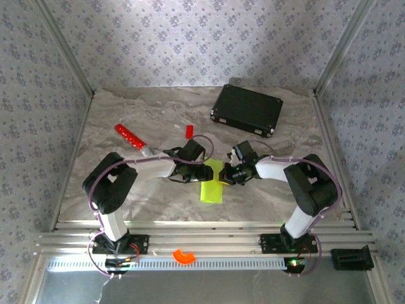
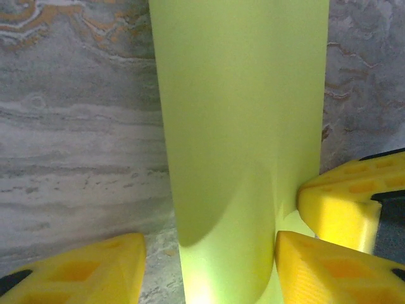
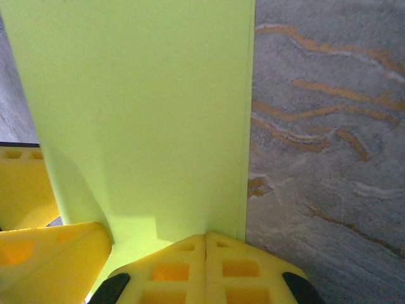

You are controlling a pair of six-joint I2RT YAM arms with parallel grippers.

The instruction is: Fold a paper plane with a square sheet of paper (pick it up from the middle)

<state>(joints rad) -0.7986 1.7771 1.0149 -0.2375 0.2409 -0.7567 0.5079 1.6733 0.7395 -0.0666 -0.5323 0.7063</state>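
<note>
A grey marbled table (image 1: 126, 196) carries a black case (image 1: 247, 109) near its far right corner and a red stick (image 1: 130, 137) toward the left edge. A small red block (image 1: 188, 131) lies between them, and a folded lime sheet of paper (image 1: 212, 190) lies centrally, toward the near edge.

No text, label, brand or number can be read. Checked: square sheet of paper (image 1: 211, 190), lower centre, plain lime faces; black case (image 1: 247, 109), upper right, nothing legible at this size.
</note>
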